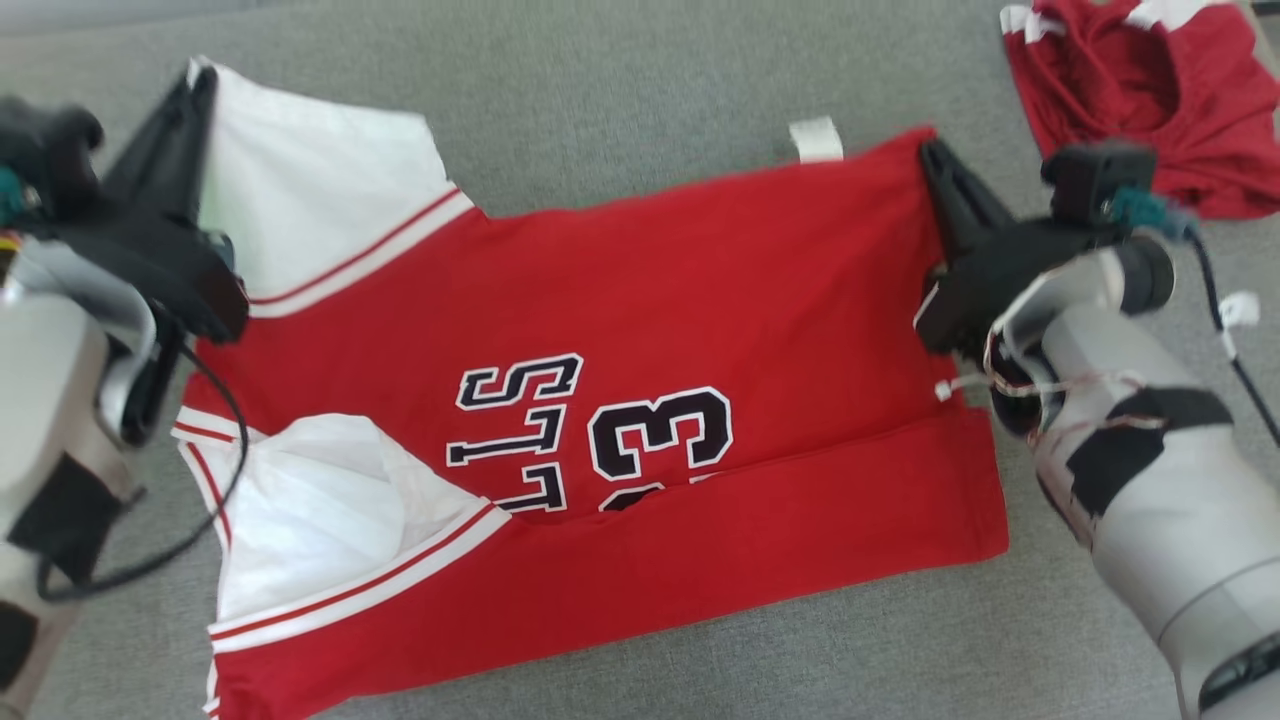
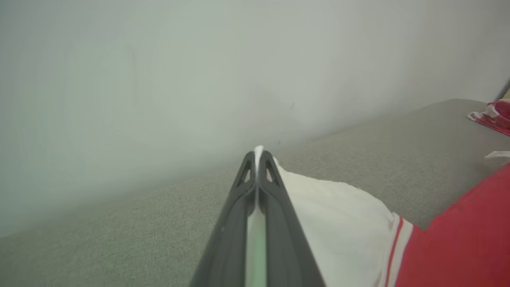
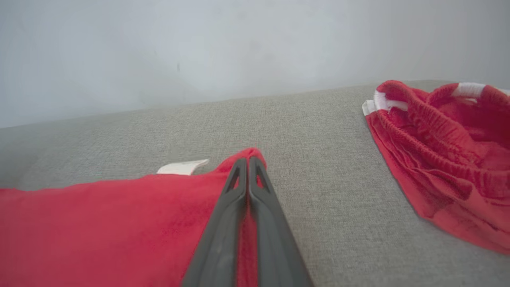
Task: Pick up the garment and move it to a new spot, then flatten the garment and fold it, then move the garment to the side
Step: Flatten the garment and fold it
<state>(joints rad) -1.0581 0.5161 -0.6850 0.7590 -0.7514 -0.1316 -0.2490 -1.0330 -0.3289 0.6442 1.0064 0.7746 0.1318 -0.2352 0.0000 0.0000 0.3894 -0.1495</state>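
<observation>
- Garment, a red jersey with white sleeves, lies spread on the grey fabric surface. Its long axis runs left-right across the head view, collar end toward the robot's left and hem toward its right.
- Left hand is closed on the far tip of the far sleeve. In the left wrist view, white cloth is pinched between the two fingers of the left hand.
- Right hand is clamped on the far hem corner. The right wrist view has red cloth caught between the closed fingers of the right hand, with the white tag just beside it.
- So each hand holds one end of the far long edge, well apart from the other, with the garment body lying toward the robot from both.
- Near band looks turned over onto the body along the long axis, covering the bottom of the lettering. Near sleeve lies loosely over it and is a bit rumpled.
- Judgement: this is the fold stage. The next move is likely to bring the far edge toward the robot, both hands travelling together across the short axis so the edge stays parallel to the near band.
- Risk: the left hand has sleeve only, so the shoulder may lag and skew the fold.
- Second red garment sits bunched at far right, near the right hand but clear of the jersey.
</observation>
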